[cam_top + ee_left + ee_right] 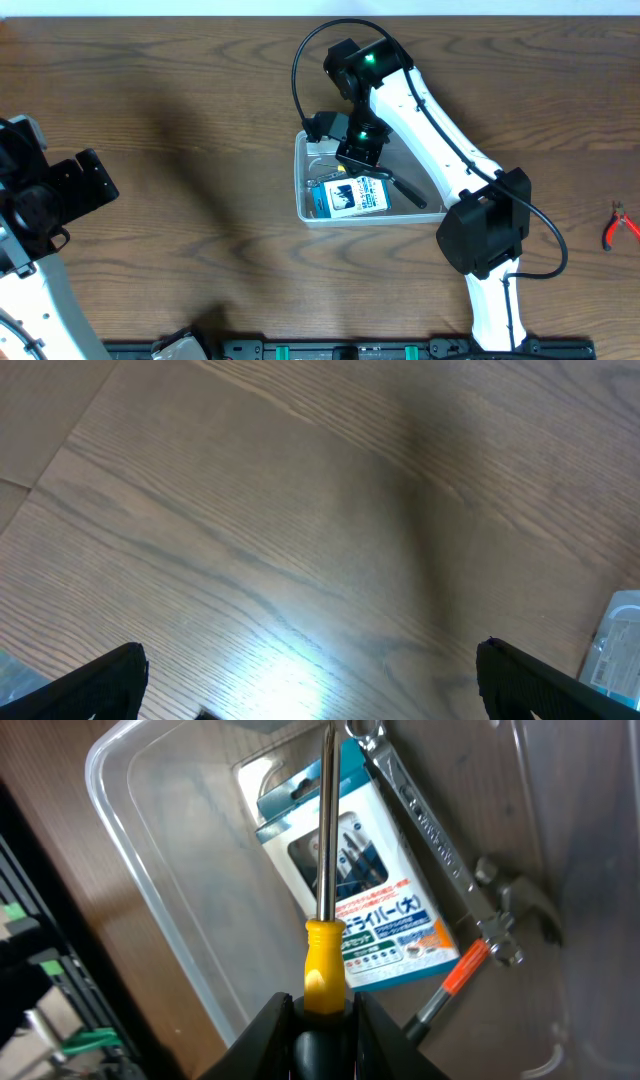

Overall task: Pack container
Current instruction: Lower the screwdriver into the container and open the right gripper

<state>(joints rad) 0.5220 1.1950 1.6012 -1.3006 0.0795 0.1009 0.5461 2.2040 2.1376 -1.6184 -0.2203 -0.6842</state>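
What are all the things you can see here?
table: 1, brown wood, under everything
container: 1, clear plastic, middle of the table
box: 1, blue and white, flat inside the container
wrench: 1, silver, inside the container beside the box
hammer-like tool: 1, orange neck, black handle, inside the container
screwdriver: 1, yellow handle, held over the container
pliers: 1, red handles, table's far right
left gripper: 1, black, open over bare table
right gripper: 1, black, shut on the screwdriver
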